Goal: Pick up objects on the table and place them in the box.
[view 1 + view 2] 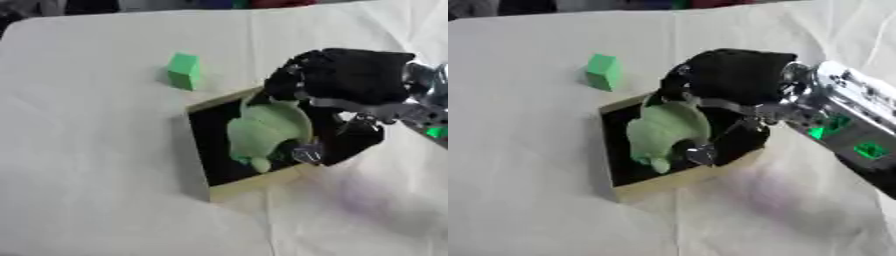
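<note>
Reaching in from the right, the right hand [728,85] is hanging over the box [249,186], its fingers [306,150] curling round a pale green soft object [267,130] and holding it down inside the dark interior. Beyond the box's far left corner, a green block [184,71] is standing on the white tablecloth [87,175], apart from the box, with nothing lying between them.
</note>
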